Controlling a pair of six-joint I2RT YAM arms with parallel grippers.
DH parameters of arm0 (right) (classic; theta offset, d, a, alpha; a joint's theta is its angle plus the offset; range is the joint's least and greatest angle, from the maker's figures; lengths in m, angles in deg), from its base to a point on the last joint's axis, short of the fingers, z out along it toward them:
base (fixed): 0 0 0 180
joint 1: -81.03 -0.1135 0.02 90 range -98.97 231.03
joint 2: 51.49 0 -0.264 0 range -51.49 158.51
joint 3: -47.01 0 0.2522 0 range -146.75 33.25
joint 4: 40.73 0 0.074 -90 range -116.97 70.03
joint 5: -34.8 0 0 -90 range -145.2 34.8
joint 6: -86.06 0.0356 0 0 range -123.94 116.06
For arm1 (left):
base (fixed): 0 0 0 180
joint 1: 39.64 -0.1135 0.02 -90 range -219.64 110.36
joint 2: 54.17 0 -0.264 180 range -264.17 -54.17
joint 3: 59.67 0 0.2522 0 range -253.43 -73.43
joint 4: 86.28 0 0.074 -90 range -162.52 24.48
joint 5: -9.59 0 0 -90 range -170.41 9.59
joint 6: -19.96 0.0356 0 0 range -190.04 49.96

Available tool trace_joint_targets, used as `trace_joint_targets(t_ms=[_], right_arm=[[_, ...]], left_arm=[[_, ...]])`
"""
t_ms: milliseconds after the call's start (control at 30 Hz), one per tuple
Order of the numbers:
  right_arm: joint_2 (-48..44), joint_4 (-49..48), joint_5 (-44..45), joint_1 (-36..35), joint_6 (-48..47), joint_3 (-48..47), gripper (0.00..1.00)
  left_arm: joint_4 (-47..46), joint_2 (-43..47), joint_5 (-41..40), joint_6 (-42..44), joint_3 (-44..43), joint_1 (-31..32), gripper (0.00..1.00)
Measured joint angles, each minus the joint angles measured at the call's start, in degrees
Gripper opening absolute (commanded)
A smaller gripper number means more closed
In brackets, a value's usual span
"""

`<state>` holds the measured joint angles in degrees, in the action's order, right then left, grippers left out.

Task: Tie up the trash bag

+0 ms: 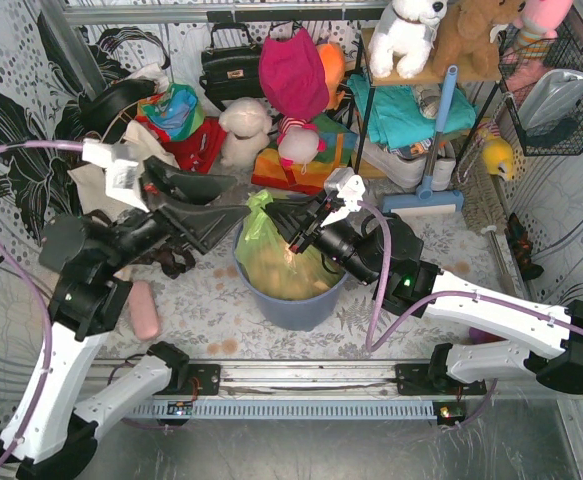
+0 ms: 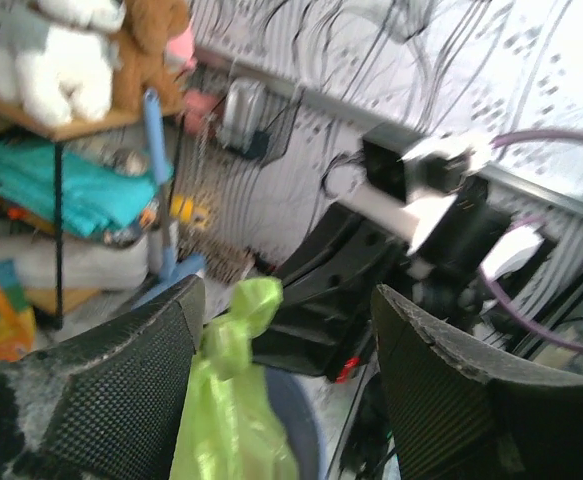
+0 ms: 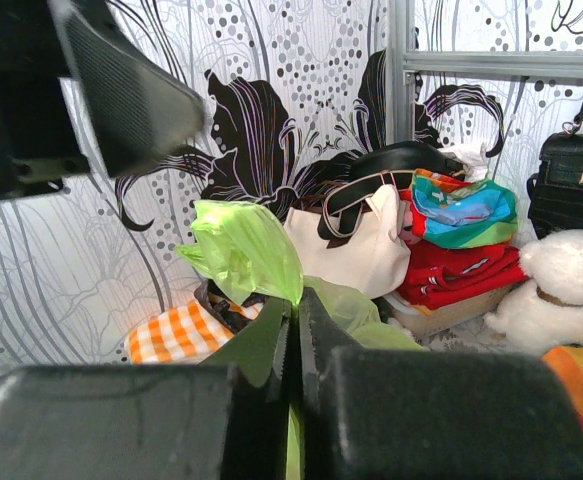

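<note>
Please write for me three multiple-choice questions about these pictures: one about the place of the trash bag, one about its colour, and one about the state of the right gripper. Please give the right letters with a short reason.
1. Where is the trash bag?
A. Hanging from a hook
B. Lying flat and spread out
C. Standing in the round blue-grey bin

2. What colour is the trash bag?
A. Light green
B. Black
C. Red

3. In what state is the right gripper?
A. Wide open, away from the bag
B. Shut on the bag's plastic
C. Out of every view

Answers:
1 C: the top view shows the bag sitting inside the bin's rim.
2 A: all three views show thin light-green plastic.
3 B: the right wrist view shows the two fingers pressed together with green plastic pinched between them.
</note>
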<state>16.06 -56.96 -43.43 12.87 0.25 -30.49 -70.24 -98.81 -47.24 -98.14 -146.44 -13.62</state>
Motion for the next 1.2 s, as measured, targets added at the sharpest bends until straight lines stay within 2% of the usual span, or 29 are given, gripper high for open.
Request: trace_joint_targets(t_ms=[267,533,733,900,1067,1100,1200], right_arm=[[0.0,0.0,0.0,0.0,0.0,0.0,0.0],[0.0,0.0,0.0,0.1,0.1,0.0,0.0],[0.0,0.0,0.0,0.1,0.3,0.0,0.0],[0.0,0.2,0.0,0.1,0.7,0.0,0.0],[0.0,0.5,0.0,0.1,0.9,0.0,0.0],[0.0,0.5,0.2,0.1,0.9,0.0,0.0],[0.0,0.5,0.5,0.1,1.1,0.0,0.0]], left_arm=[[11.5,-5.8,-0.6,8.0,-1.4,0.0,0.78],[13.9,-9.3,3.5,13.0,-4.0,0.0,0.38],[13.3,-9.0,3.3,14.3,-4.3,0.0,0.25],[11.3,-6.6,-0.9,14.3,-4.3,0.0,0.3],[4.6,-2.2,-3.9,12.4,-3.3,0.0,0.31],[3.1,-1.3,-4.2,11.8,-3.0,0.0,0.34],[-0.7,0.2,-4.5,10.3,-2.6,0.0,0.54]])
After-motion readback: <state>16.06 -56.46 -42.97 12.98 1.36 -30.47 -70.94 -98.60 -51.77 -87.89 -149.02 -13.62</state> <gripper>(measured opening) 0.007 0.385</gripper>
